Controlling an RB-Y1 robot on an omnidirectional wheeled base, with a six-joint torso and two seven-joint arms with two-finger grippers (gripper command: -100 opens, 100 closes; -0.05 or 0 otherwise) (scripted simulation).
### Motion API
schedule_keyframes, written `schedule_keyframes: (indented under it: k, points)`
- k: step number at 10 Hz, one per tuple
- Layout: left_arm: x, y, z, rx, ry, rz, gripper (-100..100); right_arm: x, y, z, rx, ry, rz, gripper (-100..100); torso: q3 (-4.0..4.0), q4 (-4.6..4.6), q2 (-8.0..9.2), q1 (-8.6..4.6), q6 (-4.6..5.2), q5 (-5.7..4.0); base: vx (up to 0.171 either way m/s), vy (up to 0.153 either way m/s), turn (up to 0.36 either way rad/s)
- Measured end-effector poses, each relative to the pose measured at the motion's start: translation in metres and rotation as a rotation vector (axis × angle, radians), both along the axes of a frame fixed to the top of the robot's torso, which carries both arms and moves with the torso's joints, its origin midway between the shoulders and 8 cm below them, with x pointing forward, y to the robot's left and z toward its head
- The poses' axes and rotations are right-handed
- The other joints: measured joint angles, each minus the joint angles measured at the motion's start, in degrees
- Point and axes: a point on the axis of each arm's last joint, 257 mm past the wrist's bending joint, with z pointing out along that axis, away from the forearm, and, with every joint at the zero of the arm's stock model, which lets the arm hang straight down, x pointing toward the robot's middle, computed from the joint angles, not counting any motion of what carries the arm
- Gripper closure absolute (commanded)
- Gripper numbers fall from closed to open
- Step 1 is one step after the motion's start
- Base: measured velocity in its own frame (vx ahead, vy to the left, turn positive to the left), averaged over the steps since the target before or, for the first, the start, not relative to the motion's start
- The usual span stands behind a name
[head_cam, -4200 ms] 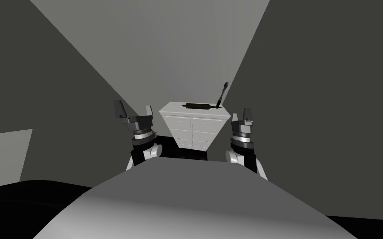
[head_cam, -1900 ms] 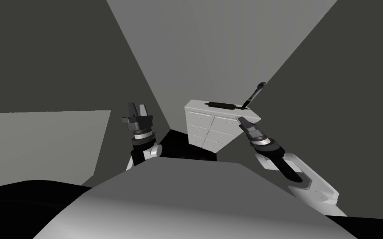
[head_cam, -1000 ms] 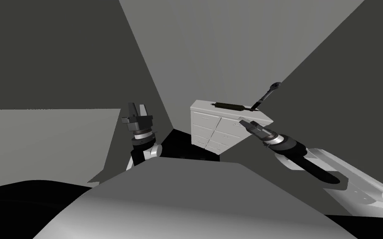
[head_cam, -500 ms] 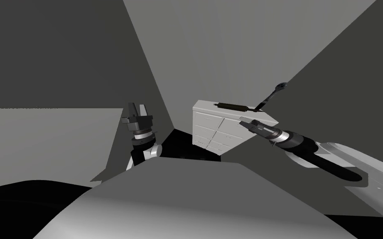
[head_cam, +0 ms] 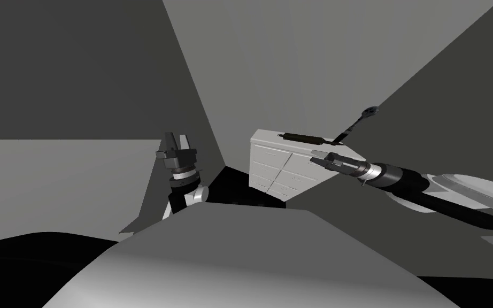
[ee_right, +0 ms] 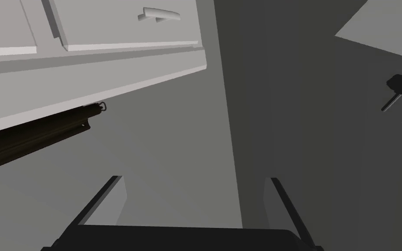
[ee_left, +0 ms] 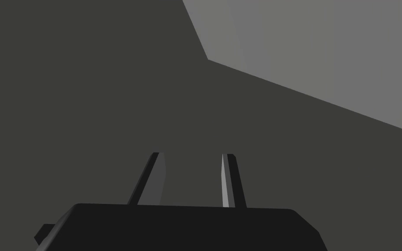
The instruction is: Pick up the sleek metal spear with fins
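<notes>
On the white drawer chest [head_cam: 272,160], centre-right in the head view, the dark spear [head_cam: 301,138] lies lengthwise just above my right gripper [head_cam: 317,156], fingers spread (left gripper [head_cam: 176,143], fingers slightly apart, sits farther off).

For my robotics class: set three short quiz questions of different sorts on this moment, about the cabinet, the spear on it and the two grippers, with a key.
1. True or false: the right gripper is shut on the long dark spear.
2. Where does the spear lie? A: on the floor. B: on top of the white drawer cabinet. C: inside an open drawer.
3. Fill the gap: the left gripper, raised away from the cabinet, holds ____.

Key
1. False: its fingers stand open and the spear is not between them.
2. B.
3. nothing.
</notes>
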Motion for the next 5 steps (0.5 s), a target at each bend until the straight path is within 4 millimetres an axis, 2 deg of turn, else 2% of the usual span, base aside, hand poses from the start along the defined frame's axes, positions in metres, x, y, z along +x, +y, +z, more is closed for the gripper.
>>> schedule_keyframes:
  k: [5]
  points:
    - [0.0, 0.0, 0.0, 0.0, 0.0, 0.0, 0, 0.006, -0.02, -0.002, -0.196, 0.049, 0.03, -100, -0.01, -0.01, -0.02, -0.01, 0.0, 0.0, 0.019, 0.034, 0.005]
